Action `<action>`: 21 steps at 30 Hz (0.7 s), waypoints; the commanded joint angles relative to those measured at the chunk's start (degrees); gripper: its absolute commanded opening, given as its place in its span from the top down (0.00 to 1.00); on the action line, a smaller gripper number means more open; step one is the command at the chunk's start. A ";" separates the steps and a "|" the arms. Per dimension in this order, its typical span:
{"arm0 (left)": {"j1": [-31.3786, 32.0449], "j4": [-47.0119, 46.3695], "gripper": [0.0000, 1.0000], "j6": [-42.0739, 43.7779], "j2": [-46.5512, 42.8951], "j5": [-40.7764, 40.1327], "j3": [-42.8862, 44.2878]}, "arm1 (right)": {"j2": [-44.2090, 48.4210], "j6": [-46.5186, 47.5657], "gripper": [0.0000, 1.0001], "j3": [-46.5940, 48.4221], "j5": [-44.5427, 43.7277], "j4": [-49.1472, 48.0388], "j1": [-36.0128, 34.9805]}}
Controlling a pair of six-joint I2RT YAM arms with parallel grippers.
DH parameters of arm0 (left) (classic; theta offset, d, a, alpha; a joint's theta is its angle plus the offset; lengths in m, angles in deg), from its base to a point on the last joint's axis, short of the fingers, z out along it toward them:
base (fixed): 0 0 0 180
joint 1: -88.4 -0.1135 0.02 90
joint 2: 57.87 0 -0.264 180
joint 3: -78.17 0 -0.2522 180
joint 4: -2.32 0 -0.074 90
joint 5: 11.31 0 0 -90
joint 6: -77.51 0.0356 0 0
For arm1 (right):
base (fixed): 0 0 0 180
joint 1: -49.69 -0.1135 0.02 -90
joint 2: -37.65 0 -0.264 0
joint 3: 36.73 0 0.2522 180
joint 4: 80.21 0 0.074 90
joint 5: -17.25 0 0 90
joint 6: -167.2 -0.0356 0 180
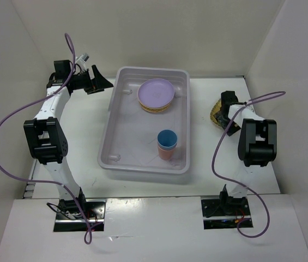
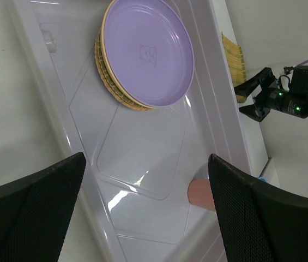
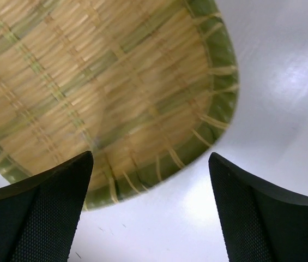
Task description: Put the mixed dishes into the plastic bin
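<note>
At right of the top view, outside the plastic bin (image 1: 104,147), one yellow woven plate (image 3: 104,82) lies on the table (image 1: 85,131) under the right gripper (image 3: 149,164), whose fingers are wide apart over its rim, clamping nothing. Lavender plate (image 1: 156,91) stack and blue cup (image 1: 167,138) sit in the bin; left gripper (image 2: 145,164) hangs agape, empty, upper left. Step judged: woven-plate pickup; next move needs descent onto the rim, closure, then a carry leftward over the bin wall.

Plate stack (image 1: 156,93), cups (image 1: 167,143) in bin (image 1: 132,125); woven plate (image 3: 115,82) R of bin.
</note>
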 commanded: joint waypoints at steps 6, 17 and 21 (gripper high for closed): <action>-0.32 -1.87 0.01 -0.72 -0.39 2.02 2.35 | 22.17 6.40 0.07 -2.17 -2.73 5.88 2.86; -0.32 -2.39 0.01 -1.25 -0.39 2.54 1.83 | 17.31 19.31 0.07 -5.96 1.77 -4.93 12.09; -0.32 -2.39 0.01 -1.25 -0.91 2.54 1.30 | 9.66 24.59 0.07 -3.24 4.10 -6.15 12.10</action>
